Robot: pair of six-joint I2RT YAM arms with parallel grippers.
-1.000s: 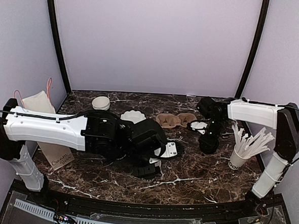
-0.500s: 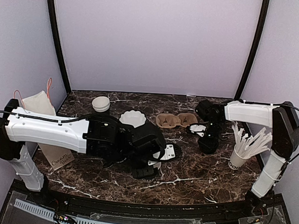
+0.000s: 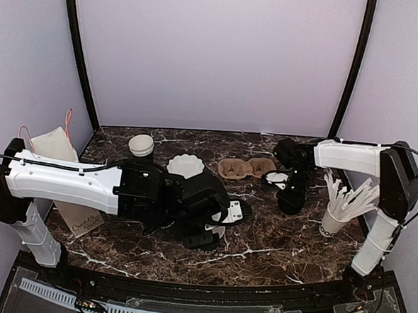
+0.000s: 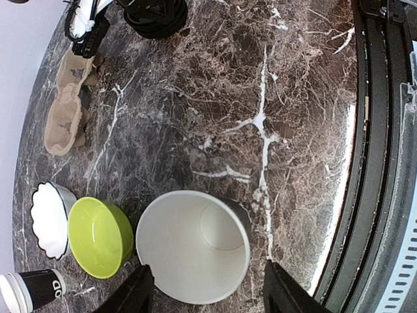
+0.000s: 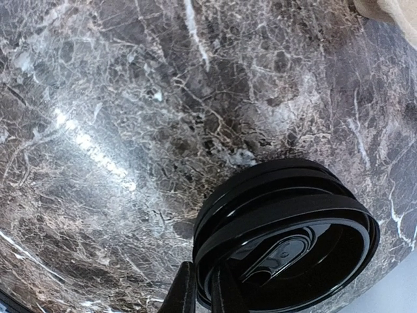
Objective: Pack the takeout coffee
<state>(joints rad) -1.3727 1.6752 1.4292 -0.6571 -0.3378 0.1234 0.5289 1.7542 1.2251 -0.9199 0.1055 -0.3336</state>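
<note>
No lidded takeout coffee is in view. A lidless black cup [image 4: 189, 244], white inside, stands upright below my left gripper [image 4: 205, 280]. That gripper is open, with both fingers above the cup. In the top view my left gripper [image 3: 205, 234] hides this cup. A stack of black plastic lids [image 5: 287, 241] rests on the marble. My right gripper [image 5: 204, 290] is shut on the rim of the topmost lid, which sits tilted on the stack. The top view shows my right gripper [image 3: 292, 197] beside the cardboard carrier.
A tan cardboard carrier [image 3: 245, 167] lies at the back centre. A white scalloped bowl [image 4: 47, 218] and a green bowl [image 4: 101, 236] sit left of the cup. A black lettered cup [image 4: 36, 289] is further left. A white cup of sticks [image 3: 335, 219] stands right, a paper bag [image 3: 53, 145] left.
The right gripper's fingers have closed onto the lid's rim. The left arm has shifted slightly toward the near left, uncovering more of the scalloped bowl.
</note>
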